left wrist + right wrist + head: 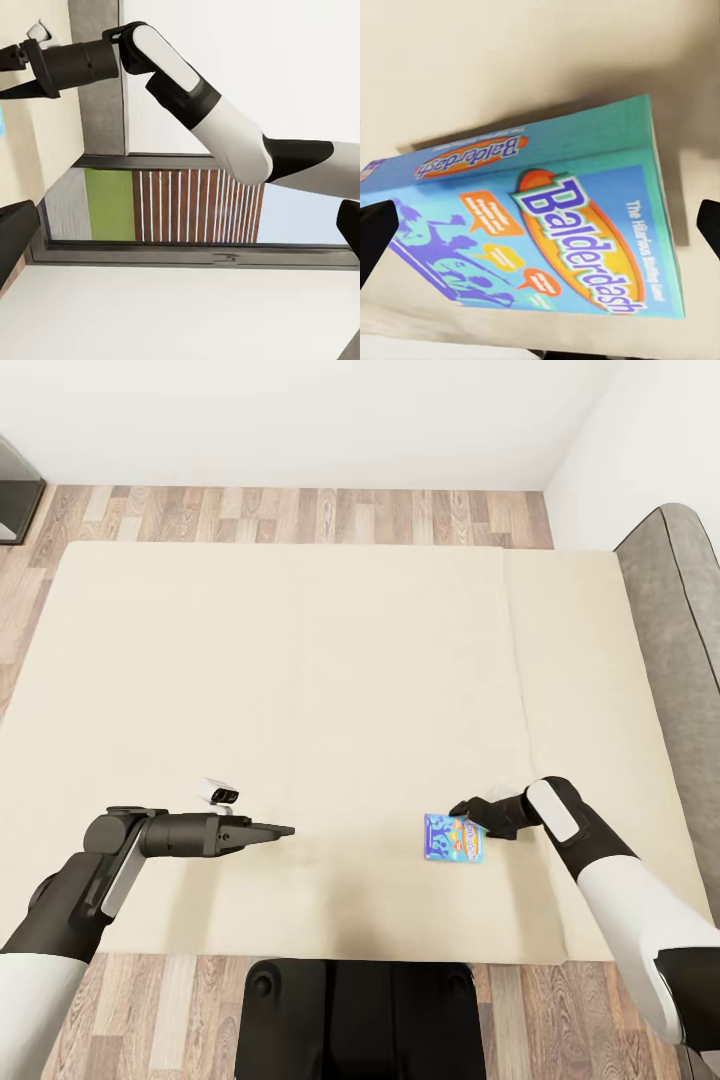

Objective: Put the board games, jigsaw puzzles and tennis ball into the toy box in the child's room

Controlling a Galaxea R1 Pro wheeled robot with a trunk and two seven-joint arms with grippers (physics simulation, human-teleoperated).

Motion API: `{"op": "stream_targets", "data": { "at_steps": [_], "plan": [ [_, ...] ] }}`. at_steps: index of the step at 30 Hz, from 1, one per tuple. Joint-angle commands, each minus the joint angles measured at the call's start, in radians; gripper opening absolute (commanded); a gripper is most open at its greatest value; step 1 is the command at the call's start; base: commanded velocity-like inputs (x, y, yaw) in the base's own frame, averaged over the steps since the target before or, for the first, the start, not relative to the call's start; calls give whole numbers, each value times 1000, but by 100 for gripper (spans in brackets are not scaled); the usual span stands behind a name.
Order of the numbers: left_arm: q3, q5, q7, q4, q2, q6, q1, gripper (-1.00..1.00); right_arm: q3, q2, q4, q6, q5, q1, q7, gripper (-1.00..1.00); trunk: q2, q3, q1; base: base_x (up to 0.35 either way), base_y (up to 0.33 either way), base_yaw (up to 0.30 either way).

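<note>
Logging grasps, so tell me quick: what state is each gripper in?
Left gripper: cannot be told, holding nothing.
Right gripper: jaws open, straddling the blue board game, not clamped.

Blue board game (pixel 577 225), "Balderdash" printed on lid & side, lay tilted on the beige bed (pixel 510 60). Dark fingertips (pixel 375 240) of the right gripper (pixel 540 232) sat spread at opp. frame edges, w/ box between them.
</note>
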Motion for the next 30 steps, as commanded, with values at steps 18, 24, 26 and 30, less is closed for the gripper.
{"op": "stream_targets", "data": {
  "at_steps": [18,24,26,30],
  "plan": [
    [-2,1,-4,0,0,11,0,100,1,1,-1,3,-11,3,12,100,-2,-1,1,0,0,0],
    [-1,1,-4,0,1,11,0,100,3,0,-1,-3,-6,5,45,100,-2,-1,1,0,0,0],
    [-1,1,-4,0,1,11,0,100,3,0,-2,-5,-2,6,56,100,-2,-1,1,0,0,0],
    [0,1,-4,0,1,10,0,100,5,0,-2,-6,1,7,64,100,-2,-1,1,0,0,0]
  ]
}}
